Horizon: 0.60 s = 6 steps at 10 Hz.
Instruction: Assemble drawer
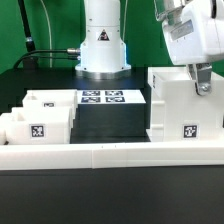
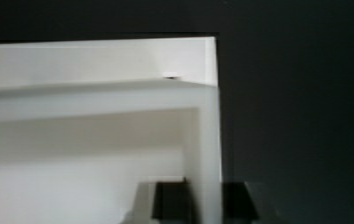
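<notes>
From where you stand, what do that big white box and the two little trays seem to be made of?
The big housing: probably white plastic, matte; smooth even faces, crisp edges, no grain. The two small trays: likely the same plastic; thin, uniform white walls. Paint over another material can't be ruled out.

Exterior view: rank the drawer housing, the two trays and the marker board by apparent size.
1. Drawer housing, clearly the largest.
2. Rear tray and front tray: they look alike, and the front one is nearer the camera, so they are left unranked.
3. Marker board, the smallest, lying flat and foreshortened.
</notes>
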Each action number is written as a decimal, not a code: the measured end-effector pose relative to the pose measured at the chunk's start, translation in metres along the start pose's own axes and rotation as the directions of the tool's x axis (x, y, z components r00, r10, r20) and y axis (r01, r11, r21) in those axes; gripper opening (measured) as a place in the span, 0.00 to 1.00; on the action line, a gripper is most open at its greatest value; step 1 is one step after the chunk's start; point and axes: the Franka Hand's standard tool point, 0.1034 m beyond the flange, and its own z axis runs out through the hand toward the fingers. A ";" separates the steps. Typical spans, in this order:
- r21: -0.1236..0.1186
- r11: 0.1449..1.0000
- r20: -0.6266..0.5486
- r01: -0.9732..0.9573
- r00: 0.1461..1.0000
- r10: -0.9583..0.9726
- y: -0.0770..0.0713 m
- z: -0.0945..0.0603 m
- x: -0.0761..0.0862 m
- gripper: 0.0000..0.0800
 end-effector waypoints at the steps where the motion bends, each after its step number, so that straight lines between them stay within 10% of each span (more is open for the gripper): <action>1: 0.000 1.000 0.000 0.000 1.000 0.000 0.000 0.000 0.000 0.07; 4: 0.010 1.000 -0.002 0.010 1.000 -0.010 -0.003 -0.001 0.000 0.17; 6: 0.023 1.000 -0.004 0.017 1.000 -0.017 -0.006 -0.003 -0.001 0.59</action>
